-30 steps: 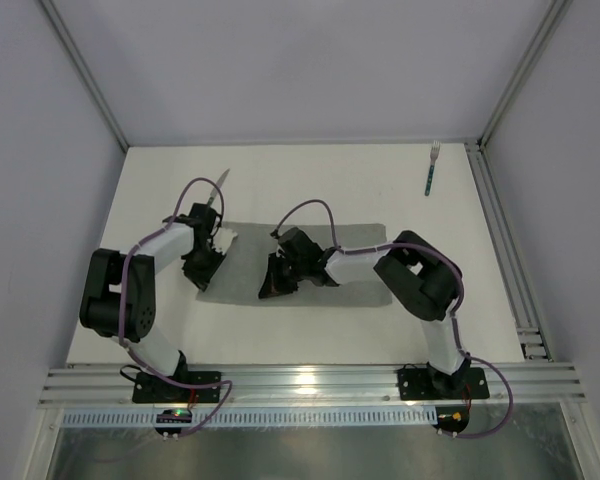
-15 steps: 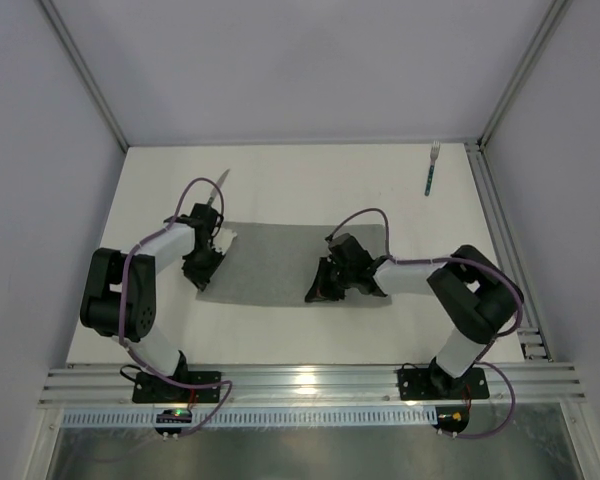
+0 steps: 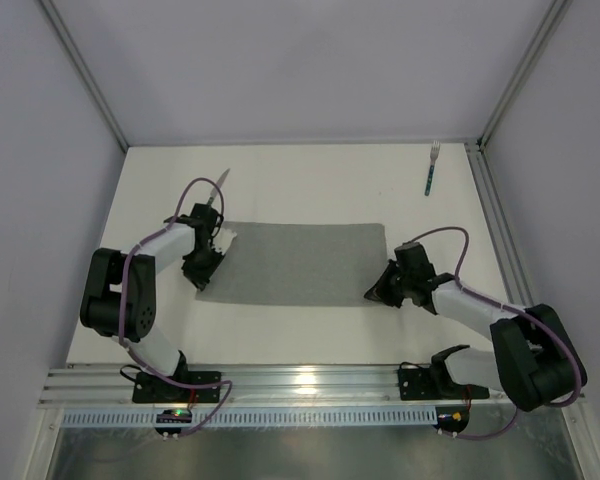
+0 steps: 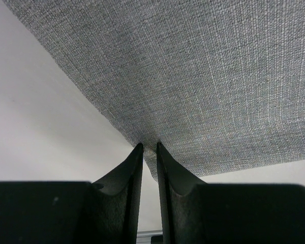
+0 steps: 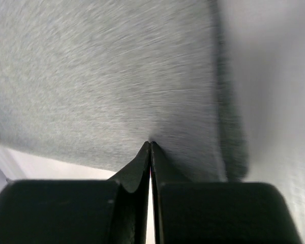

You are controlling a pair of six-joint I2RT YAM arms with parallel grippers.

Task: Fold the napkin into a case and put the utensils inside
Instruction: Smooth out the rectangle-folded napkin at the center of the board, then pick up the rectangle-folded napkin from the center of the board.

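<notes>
The left gripper [image 4: 149,146] pinches a corner at the left end of the grey napkin [image 3: 295,262] between narrow jaws. The right gripper [image 3: 378,294], jaws pressed together, touches its right end.

Plain grey napkin [image 3: 295,264], teal-handled fork [image 3: 431,171]

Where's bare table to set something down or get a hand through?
Free: the far strip of table between knife and fork, beyond the napkin; the near strip between napkin and front rail. Crowded: the napkin's left edge, pinched by the left gripper, with the knife close behind; its near right corner under the shut right gripper.
</notes>
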